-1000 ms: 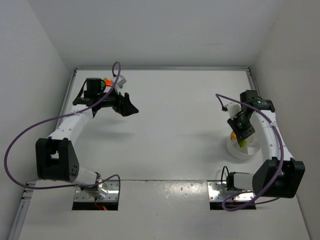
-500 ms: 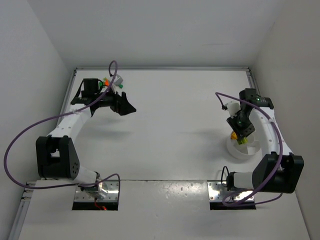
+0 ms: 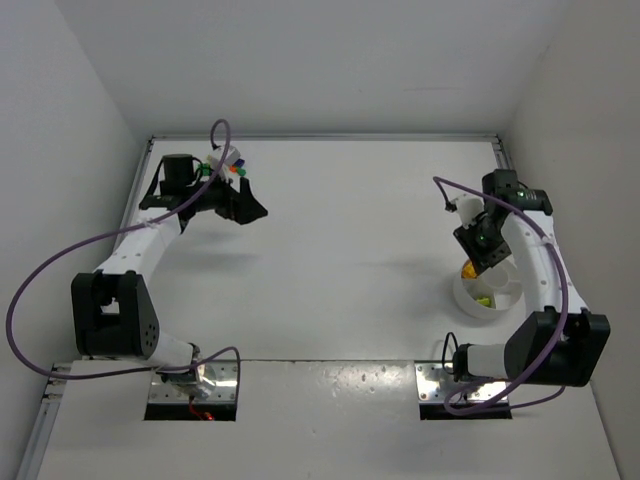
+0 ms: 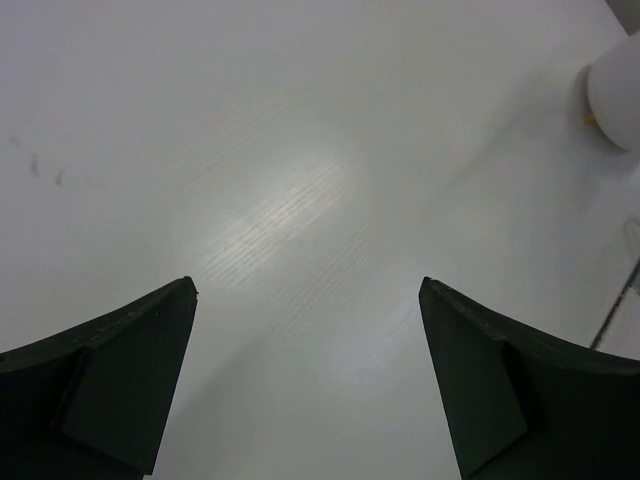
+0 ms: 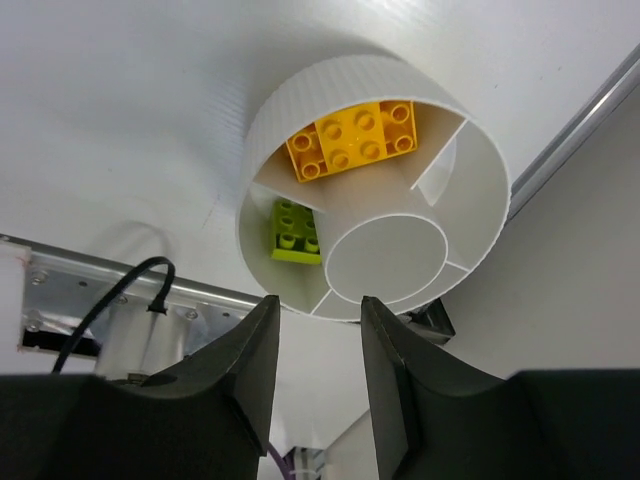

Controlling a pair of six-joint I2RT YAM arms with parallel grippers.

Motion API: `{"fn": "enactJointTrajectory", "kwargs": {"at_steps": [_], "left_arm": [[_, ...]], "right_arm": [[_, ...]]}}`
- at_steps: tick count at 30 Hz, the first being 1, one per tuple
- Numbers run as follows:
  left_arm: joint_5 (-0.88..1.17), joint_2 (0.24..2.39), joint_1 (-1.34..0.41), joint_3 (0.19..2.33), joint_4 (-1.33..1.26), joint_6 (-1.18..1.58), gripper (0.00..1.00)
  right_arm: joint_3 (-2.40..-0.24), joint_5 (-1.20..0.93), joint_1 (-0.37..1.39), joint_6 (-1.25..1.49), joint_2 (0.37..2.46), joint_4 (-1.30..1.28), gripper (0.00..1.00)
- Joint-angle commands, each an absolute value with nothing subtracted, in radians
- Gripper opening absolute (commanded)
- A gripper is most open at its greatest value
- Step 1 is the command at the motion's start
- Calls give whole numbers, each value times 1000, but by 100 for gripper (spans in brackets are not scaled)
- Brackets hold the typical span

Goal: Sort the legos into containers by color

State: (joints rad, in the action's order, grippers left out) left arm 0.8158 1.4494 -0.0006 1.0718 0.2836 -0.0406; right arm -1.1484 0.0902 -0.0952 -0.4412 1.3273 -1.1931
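Left end effector (image 4: 307, 290) gapes above table (image 4: 280, 150), dish (image 4: 620, 95) well apart.

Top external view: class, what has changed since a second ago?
The right gripper drew back from the dish toward the far edge, leaving the green brick inside. The left gripper, open, edged slightly farther away. Dish and orange brick stayed put.

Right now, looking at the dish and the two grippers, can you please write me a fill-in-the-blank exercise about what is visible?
1. In the right wrist view, the white dish shows ____ bricks.
2. The green brick is ____ than the orange-yellow brick.
3. The round middle section of the dish is ____.
4. The left gripper is open and holds ____.

Missing words: two; smaller; empty; nothing.
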Motion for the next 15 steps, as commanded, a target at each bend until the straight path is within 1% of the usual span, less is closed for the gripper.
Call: {"fn": "enactJointTrajectory", "kwargs": {"at_steps": [1,3,5,7,8,10,11,13,14,15], "left_arm": [[678,1443,51,1115,157,46,100],[565,1485,63,1166,124,57,100],[440,1586,63,1311,173,67,100],[367,1676,63,1434,222,77,100],[333,1768,63,1551,259,77,100],[315,1857,86,1699,268,101,100],[281,1941,98,1744,268,118,100],[214,2027,98,1842,278,150,94],[149,2111,98,1943,290,161,90],[123,2152,98,1989,290,175,87]], "right_arm": [[-1252,16,-98,-408,1315,-1198,39],[-1299,-18,-98,-399,1324,-1207,39],[-1322,-18,-98,-390,1336,-1207,39],[-1336,-29,-98,-380,1347,-1207,39],[-1336,-40,-98,-380,1347,-1198,39],[-1347,-40,-98,-371,1347,-1198,39],[-1347,-51,-98,-371,1347,-1198,39],[-1347,-51,-98,-371,1347,-1198,39],[-1347,-51,-98,-371,1347,-1198,39],[-1347,-60,-98,-371,1347,-1198,39]]}}
